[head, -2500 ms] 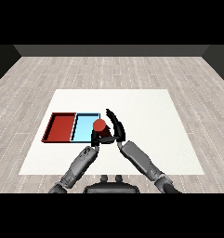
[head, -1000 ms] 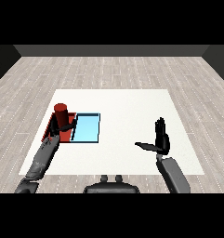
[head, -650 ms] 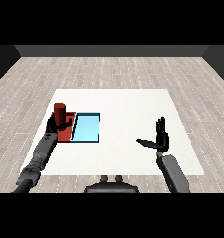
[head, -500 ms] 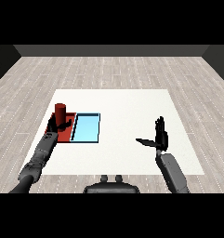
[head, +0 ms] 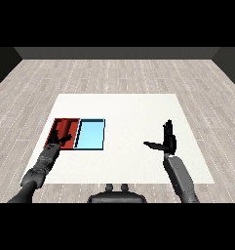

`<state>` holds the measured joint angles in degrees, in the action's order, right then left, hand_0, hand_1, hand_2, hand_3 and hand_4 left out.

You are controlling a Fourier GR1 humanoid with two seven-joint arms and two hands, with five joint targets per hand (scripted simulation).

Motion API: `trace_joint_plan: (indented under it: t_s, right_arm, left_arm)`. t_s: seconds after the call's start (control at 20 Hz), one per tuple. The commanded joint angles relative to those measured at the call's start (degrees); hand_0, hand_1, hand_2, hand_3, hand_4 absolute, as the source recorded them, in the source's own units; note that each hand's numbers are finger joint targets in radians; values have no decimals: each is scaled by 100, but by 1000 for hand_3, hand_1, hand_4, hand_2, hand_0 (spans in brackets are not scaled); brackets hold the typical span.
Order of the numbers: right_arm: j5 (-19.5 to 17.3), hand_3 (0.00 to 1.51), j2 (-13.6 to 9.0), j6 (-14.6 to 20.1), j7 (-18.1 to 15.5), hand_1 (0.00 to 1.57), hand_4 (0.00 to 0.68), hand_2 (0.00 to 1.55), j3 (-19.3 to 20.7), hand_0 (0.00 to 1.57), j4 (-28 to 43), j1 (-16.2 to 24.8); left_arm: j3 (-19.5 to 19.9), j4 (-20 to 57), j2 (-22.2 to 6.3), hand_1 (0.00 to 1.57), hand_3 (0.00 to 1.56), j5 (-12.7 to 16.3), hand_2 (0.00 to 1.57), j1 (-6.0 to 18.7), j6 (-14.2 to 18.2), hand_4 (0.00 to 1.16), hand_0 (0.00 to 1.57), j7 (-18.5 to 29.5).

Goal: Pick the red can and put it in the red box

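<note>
The red can (head: 66, 127) is inside the red tray (head: 56, 128) at the table's left; I cannot tell whether it stands or lies. My left hand (head: 59, 141) hovers over the tray's near edge just in front of the can, with its fingers spread open and off the can. My right hand (head: 168, 142) is raised over the right half of the table, far from both trays. It is open, its fingers pointing up, its thumb pointing left, and it holds nothing.
A light blue tray (head: 91, 134) lies against the red tray's right side with nothing in it. The white table (head: 128, 112) reaches back and right, and a wooden floor surrounds it.
The can, held upright above the red tray before, now sits low inside it. My left hand has let go and drawn back toward me. The right hand has barely moved.
</note>
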<state>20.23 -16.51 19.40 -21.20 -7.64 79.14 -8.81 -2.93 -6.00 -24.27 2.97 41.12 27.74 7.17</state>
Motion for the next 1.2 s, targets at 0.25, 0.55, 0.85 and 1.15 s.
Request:
trace_joint_plan:
  t_s: [0.25,0.55,0.85,1.15]
  right_arm:
    - [-43,0,187,-51,-291,0,0,0,31,0,-114,33]
    - [94,0,24,-223,-126,0,0,0,239,0,42,35]
    - [125,0,121,-457,-347,0,0,0,257,0,-163,-72]
    - [150,0,91,-752,-423,0,0,0,155,0,186,74]
  left_arm:
    - [172,498,-224,0,0,92,0,-135,-750,0,0,-261]
    - [57,408,-146,0,0,-71,0,170,-410,0,0,-379]
    - [757,-451,-305,0,0,590,0,-39,-701,0,0,1259]
    - [909,-1473,-195,1107,0,889,1166,-100,-1667,0,1107,1988]
